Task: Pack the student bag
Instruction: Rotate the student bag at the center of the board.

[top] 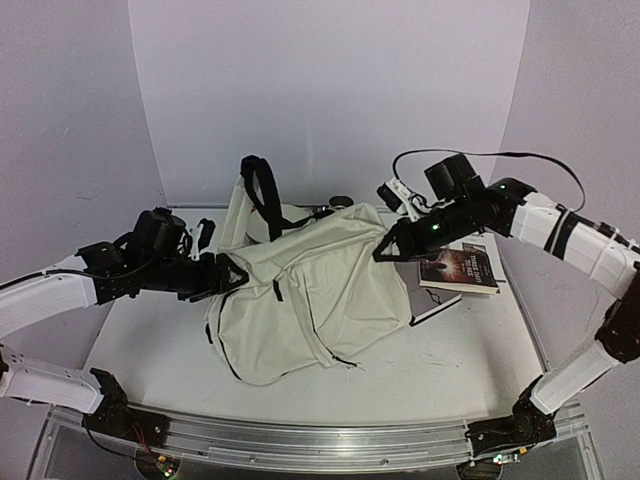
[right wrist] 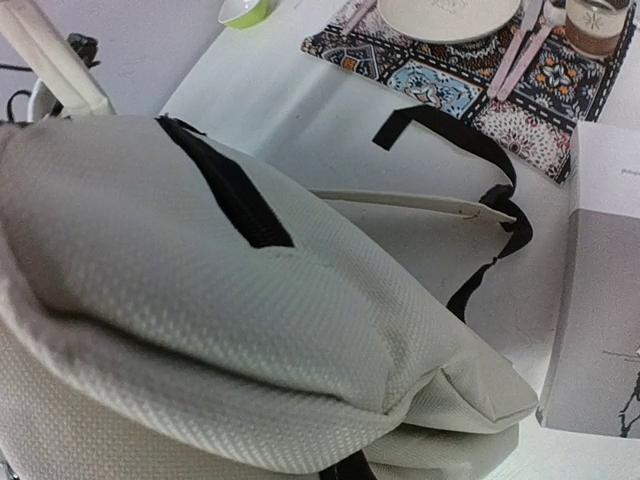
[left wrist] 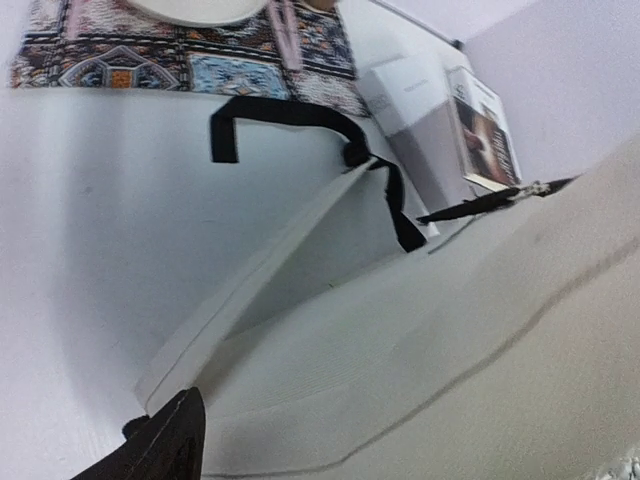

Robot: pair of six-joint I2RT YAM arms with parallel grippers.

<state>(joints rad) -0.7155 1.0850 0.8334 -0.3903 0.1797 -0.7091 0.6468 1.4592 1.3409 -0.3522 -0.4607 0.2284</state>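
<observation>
- Top external view: the bag (top: 310, 290) is partly raised between the two tools in the middle of the counter (top: 450, 370), its body toward the near edge and its black strap (top: 262, 185) looped up toward the far edge.
- At the bag's left edge sits the left tool (top: 235, 273). The left wrist view shows only one dark finger (left wrist: 170, 440) beside the cloth, so I cannot tell whether it is spread or pressed together.
- At the bag's far right corner the right tool (top: 385, 250) has its jaws pressed together. Its fingers are out of its own wrist view, which the cloth fills from close up, so whether it pinches fabric cannot be told.
- A black zip (right wrist: 225, 185) runs across the top of the bag and looks closed. No opening shows in any view.
- Near the right edge a book (top: 460, 268) lies on the counter, just beside the bag and outside it.
- Beyond the bag, in the right wrist view, a patterned placemat (right wrist: 450, 75) carries a plate (right wrist: 450, 15).
- Judged step: an early one. Both tools are getting a hold on the bag, and nothing appears packed yet.
- The next move likely calls for one tool to pin the cloth while the other finds a zip pull and draws it along, so the soft fabric stays taut and does not bunch.
</observation>
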